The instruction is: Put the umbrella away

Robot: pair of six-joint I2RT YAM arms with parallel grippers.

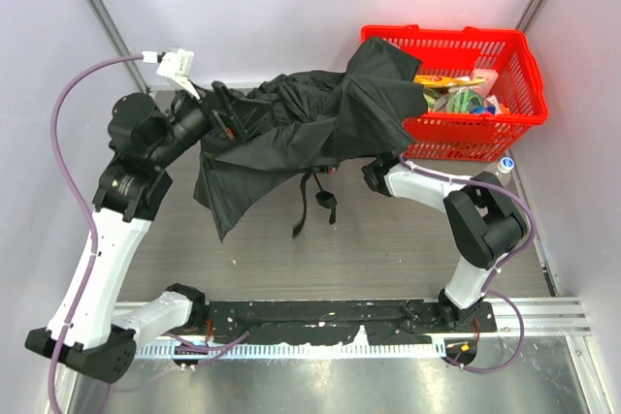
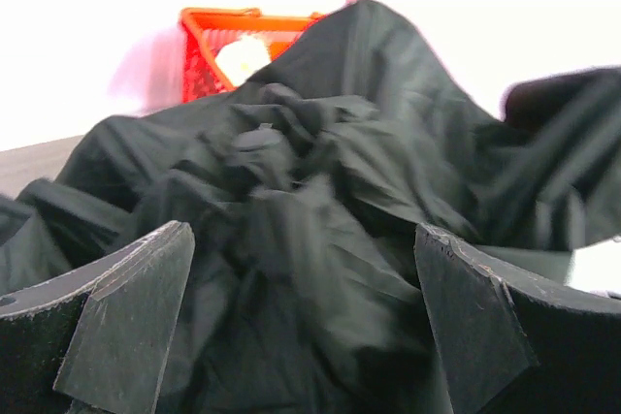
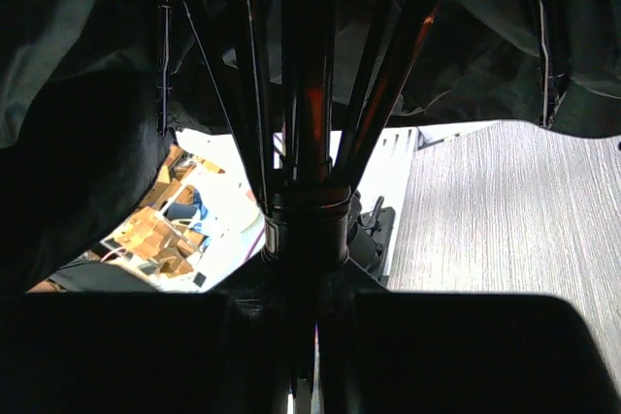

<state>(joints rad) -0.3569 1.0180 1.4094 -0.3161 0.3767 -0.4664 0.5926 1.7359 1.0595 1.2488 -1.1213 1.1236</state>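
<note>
The umbrella (image 1: 291,128) is a crumpled mass of black fabric, half open, held up above the back of the table, with one end in front of the red basket's left side. Its wrist loop (image 1: 303,206) hangs in the air above the table. My left gripper (image 1: 221,109) is at the fabric's left end. In the left wrist view it (image 2: 301,322) is open, with the folds of the umbrella (image 2: 320,191) lying between the wide-apart fingers (image 2: 126,317). My right gripper (image 1: 376,175) is under the fabric's right side. In the right wrist view it (image 3: 307,375) is shut on the umbrella's shaft, just below the rib hub (image 3: 307,220).
A red plastic basket (image 1: 524,75) holding several packets stands at the back right. A small bottle (image 1: 506,166) stands by the right wall. Grey walls close in the left, back and right. The wood-grain table (image 1: 388,249) runs to a metal rail at the front.
</note>
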